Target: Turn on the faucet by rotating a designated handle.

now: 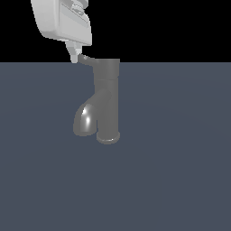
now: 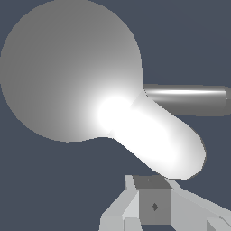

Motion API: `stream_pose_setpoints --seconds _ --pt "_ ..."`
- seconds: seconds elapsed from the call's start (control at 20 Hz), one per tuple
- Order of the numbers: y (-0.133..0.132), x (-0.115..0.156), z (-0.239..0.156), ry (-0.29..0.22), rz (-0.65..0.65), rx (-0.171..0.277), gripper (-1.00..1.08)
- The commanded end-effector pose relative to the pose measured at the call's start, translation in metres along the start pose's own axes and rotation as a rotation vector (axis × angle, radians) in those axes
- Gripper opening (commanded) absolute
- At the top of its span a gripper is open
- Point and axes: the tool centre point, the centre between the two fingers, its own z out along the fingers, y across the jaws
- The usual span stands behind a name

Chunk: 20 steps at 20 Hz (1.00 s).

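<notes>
Gripper (image 1: 75, 57) positioned in the upper left of the exterior frame, pale grey-white body tilted, fingertips pointing down at the outer tip of the handle (image 1: 86, 60); touching or just beside the tip, exact contact not resolvable; spacing of the jaws not resolvable either, only one finger (image 1: 73, 53) distinct in this view.

Faucet (image 1: 107, 99) upright near centre of the exterior frame on the flat dark blue-grey floor (image 1: 180, 171); ringed base at lower centre, wider cap at the top; handle projecting from the cap toward the exterior view's left, thin, tip slightly upturned; spout (image 1: 85, 120) curving down and toward the exterior view's left, bright highlight on its bend.

Wrist view looking down on the faucet (image 2: 67, 72): large round cap seen from above, strongly lit; handle (image 2: 158, 140) seen as a fat bright lobe running from the cap; spout (image 2: 189, 100) seen as a thin dark bar with a light streak, leaving the cap at an angle to the handle; angle between spout and handle visible only here. Gripper (image 2: 153, 205) seen as pale angular finger parts and a darker grey block, close to the handle's end; height, base and floor contact of the faucet visible only in the exterior view.
</notes>
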Motion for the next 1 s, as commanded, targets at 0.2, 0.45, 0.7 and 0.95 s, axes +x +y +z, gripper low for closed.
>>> stream_pose_setpoints --seconds 0.2,0.45,0.7,0.95 --pt "0.02 0.016 0.0 0.003 0.011 -0.006 -1.0" --pt "0.024 0.017 0.0 0.003 -0.004 -0.004 -1.0" --pt "0.031 0.042 0.0 0.003 0.001 -0.005 -1.0" --pt "0.037 0.068 -0.001 0.003 0.007 -0.006 -1.0"
